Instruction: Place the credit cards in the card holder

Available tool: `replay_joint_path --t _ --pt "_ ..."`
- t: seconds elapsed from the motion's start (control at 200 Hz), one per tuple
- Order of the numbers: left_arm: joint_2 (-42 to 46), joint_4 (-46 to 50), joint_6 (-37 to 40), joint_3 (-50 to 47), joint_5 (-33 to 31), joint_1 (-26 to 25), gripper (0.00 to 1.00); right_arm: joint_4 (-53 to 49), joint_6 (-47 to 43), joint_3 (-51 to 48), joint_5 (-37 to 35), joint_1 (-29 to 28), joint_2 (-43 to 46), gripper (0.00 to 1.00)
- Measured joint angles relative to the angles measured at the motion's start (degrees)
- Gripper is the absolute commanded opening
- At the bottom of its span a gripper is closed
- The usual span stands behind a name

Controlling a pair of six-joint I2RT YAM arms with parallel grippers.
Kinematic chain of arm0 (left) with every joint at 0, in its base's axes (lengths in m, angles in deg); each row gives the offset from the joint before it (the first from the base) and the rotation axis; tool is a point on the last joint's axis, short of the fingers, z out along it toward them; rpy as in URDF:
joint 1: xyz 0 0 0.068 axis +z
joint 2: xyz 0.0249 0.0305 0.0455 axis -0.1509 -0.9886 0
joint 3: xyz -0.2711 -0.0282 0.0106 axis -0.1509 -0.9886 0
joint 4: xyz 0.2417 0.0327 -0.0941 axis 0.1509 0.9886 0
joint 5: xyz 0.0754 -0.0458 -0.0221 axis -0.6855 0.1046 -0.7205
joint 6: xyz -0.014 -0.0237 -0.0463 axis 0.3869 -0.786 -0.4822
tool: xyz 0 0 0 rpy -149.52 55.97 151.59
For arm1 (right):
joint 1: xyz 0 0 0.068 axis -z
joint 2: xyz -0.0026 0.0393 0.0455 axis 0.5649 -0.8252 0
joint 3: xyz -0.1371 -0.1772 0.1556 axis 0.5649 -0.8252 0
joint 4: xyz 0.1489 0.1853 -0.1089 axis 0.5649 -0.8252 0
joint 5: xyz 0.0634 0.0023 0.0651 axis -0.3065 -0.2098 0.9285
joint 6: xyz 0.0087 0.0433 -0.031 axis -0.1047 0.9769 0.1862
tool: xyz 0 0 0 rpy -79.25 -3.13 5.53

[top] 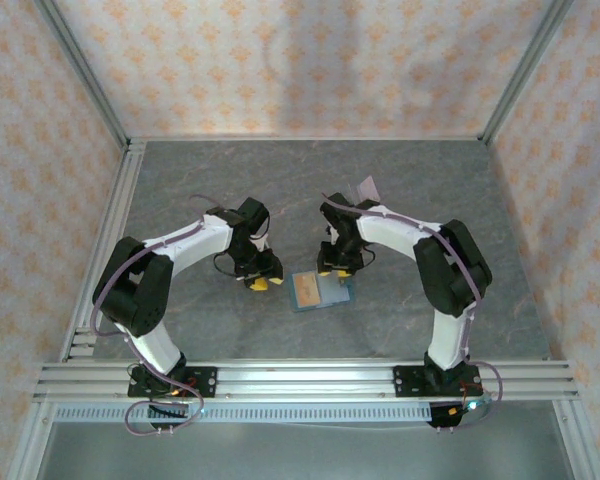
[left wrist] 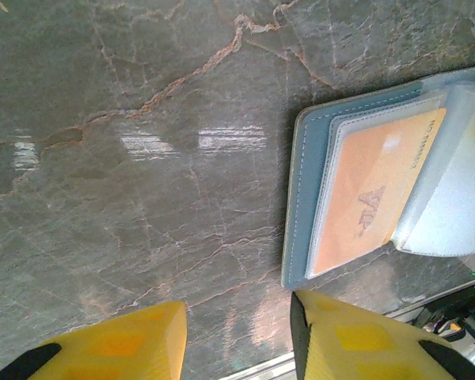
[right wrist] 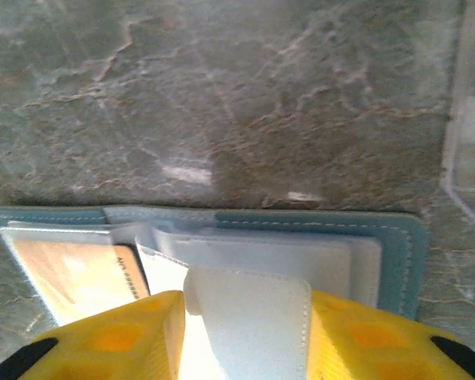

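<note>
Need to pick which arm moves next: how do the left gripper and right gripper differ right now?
The left gripper has bare table between its fingers; the right gripper has the card holder's pale pocket flap between its open fingers. The left gripper sits beside the card holder, the right gripper over it. Both have yellow fingers.

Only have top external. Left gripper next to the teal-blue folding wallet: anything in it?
Observer: No. Left wrist view shows the left gripper with jaws apart and nothing between them, over the grey marble table beside the teal-blue folding wallet.
Operator: Is the orange card actually pocketed?
Observer: Yes, the orange plastic card sits under a clear pocket on the open wallet's half nearest that gripper.
Operator: Right gripper?
Observer: In the right wrist view the right gripper straddles a pale grey-blue pocket leaf. Whether it grips the leaf is unclear.
</note>
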Motion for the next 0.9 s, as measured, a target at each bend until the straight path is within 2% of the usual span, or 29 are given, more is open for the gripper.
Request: replay_joint_path --t 0.26,0.611,0.901 --pt "0.0 0.0 0.0 0.0 0.0 0.0 0.40 1.1 1.3 0.6 2.7 -1.2 1.1 0.40" --pt "0.1 0.0 -0.2 -0.2 -0.2 0.5 0.40 10.6 8.8 0.7 9.0 -7.6 0.3 0.43" --pt "4.6 0.5 0.0 -2.6 -0.6 3.4 0.44 14.9 11.9 0.7 10.5 -7.9 -1.7 0.46"
